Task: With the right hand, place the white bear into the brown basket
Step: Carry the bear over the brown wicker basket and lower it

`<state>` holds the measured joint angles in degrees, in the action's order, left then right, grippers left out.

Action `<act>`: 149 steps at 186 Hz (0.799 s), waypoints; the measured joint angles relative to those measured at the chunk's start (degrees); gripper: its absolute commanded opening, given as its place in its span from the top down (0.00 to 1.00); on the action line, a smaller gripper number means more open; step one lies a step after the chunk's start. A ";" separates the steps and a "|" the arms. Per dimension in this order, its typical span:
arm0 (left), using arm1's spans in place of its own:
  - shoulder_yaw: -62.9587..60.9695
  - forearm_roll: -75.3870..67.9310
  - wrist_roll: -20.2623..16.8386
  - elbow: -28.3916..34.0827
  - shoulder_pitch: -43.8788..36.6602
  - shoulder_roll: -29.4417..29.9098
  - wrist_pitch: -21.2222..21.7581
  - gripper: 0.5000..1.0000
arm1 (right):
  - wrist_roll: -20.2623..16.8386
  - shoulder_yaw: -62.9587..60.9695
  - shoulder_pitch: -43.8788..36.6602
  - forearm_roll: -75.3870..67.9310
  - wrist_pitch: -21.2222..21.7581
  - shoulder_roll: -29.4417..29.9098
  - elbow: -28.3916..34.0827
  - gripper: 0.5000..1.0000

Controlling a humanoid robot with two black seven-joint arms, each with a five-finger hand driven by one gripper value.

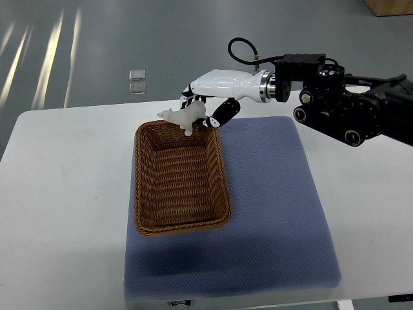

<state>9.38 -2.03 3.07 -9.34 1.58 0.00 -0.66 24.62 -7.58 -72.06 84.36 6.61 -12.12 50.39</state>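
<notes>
The white bear (183,117) is a small toy figure held in my right hand (201,110). The hand is white with black finger joints, and its arm comes in from the right edge. The fingers are curled around the bear's rear, and its head points left. The bear hangs over the far rim of the brown basket (222,169), a rectangular wicker basket with nothing in it. The basket stands on the left part of a blue-grey mat (277,213). My left arm does not show.
The mat lies on a white table (71,187). The black forearm and wrist (348,106) stretch over the table's far right. Two small clear squares (137,81) lie on the grey floor beyond the table.
</notes>
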 measured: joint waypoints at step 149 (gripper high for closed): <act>-0.17 0.00 0.00 -0.24 0.10 0.00 -0.06 0.00 | -0.04 5.55 0.94 0.12 -0.56 1.92 -0.09 0.19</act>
<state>9.22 -2.02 3.07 -9.58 1.67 0.00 -0.71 24.58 -2.02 -71.12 84.48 6.05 -10.20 50.30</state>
